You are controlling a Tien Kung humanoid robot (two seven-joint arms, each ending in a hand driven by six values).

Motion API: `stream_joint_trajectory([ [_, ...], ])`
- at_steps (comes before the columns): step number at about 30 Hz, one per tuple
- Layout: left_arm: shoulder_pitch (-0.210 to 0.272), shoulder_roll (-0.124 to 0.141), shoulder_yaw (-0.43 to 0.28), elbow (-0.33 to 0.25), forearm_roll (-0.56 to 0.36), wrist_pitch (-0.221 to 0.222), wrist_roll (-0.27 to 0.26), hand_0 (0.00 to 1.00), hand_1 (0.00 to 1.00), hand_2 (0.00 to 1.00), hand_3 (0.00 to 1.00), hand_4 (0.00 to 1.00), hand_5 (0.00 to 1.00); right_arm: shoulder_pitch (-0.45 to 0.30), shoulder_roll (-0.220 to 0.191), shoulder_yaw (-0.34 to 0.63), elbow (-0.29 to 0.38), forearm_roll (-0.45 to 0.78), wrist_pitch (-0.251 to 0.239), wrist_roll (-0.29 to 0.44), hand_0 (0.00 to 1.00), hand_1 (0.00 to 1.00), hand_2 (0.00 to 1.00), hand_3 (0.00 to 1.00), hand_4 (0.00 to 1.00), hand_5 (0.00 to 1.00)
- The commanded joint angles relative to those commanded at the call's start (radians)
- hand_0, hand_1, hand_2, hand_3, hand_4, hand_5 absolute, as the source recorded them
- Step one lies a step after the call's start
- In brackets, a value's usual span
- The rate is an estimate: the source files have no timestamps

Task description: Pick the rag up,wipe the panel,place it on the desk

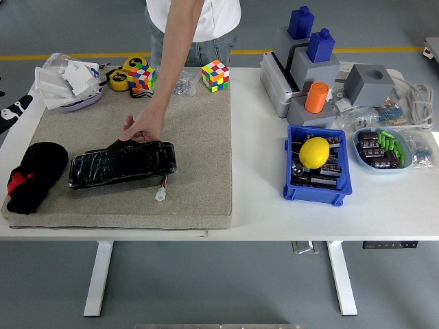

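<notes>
Of the robot hands, only the left was in view; a person's hand [144,128] pressed the panel's [122,164] far edge. Left of it, the rag [36,175] lay bunched on the desk [260,199]: soft, light, best pinched at its top.

You are looking at a lab or workshop test bench. A white height-adjustable table [260,205] is standing on a grey floor crossed by a yellow tape line [384,49]. A blue parts bin [314,185] is holding small black components, grey fixture blocks [309,75] are sitting with blue and orange pegs in them, and cables [415,96] and Rubik's cubes [215,75] are lying about as test props.
</notes>
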Motion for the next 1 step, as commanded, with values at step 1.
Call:
stream_joint_trajectory([
  [1,-0.001,0.0,0.0,0.0,0.0,0.0,0.0,0.361,0.555,0.627,0.743,0.998,0.652,0.0,0.001,-0.002,0.0,0.001,0.0,0.0,0.745,0.646,0.692,0.592,0.96,0.581],
])
